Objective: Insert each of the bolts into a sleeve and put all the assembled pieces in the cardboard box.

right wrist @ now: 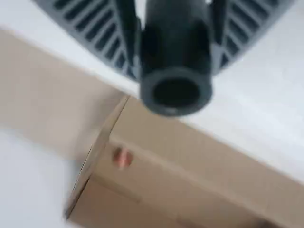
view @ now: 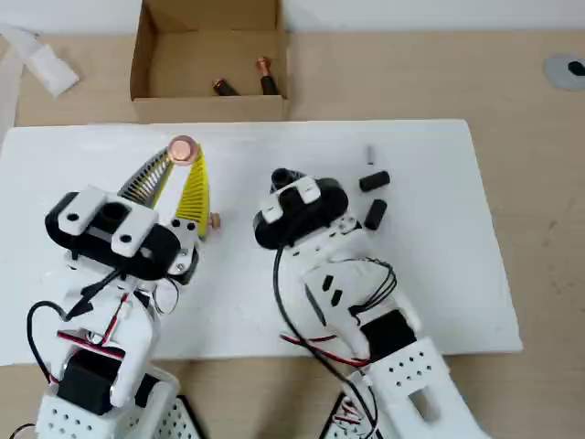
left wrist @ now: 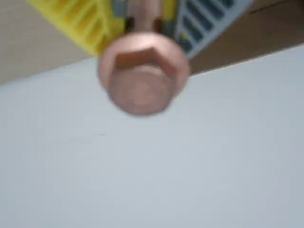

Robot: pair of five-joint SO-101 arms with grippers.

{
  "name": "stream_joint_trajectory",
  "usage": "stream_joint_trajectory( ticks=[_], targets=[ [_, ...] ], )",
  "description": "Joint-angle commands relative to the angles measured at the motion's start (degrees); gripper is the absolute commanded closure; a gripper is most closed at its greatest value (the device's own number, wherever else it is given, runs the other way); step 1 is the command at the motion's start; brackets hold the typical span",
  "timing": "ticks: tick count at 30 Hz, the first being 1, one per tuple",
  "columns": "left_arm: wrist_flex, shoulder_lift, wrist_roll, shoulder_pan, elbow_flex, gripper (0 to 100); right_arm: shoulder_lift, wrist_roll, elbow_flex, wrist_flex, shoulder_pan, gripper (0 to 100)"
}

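My left gripper [view: 183, 154], with one yellow and one grey finger, is shut on a copper bolt [view: 183, 148] near the white mat's far edge, just in front of the cardboard box [view: 139, 64]. In the left wrist view the bolt's hexagonal head [left wrist: 142, 78] faces the camera. My right gripper [view: 285, 178] is shut on a black sleeve [right wrist: 175, 71], whose open end points toward the box [right wrist: 199, 161]. A second copper bolt [view: 214, 220] lies beside the left gripper. Two loose black sleeves [view: 374, 181] [view: 374, 214] lie to the right. Two assembled pieces [view: 226, 88] [view: 265, 75] rest inside the box.
A small grey piece [view: 370, 154] lies on the white mat [view: 439, 274] beyond the loose sleeves. A white object [view: 50, 69] sits on the wooden table at far left. A copper head [right wrist: 122, 156] shows blurred against the box wall.
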Motion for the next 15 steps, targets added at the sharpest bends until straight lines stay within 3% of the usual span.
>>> stream_joint_trajectory(
  ticks=[1, 8, 15],
  targets=[
    [-1.93, -0.13, -0.35, 2.37, -0.88, 99, -1.89, 3.25, 2.77, -12.84, -0.31, 98.8],
    [-9.49, -0.04, -0.44, 2.37, -0.35, 99, -13.41, 7.47, 15.96, -39.03, -0.48, 98.9],
    [-15.82, 0.04, -0.44, 3.52, 3.87, 99, -23.43, 1.58, 15.78, -29.54, 1.8, 98.9]
  ],
)
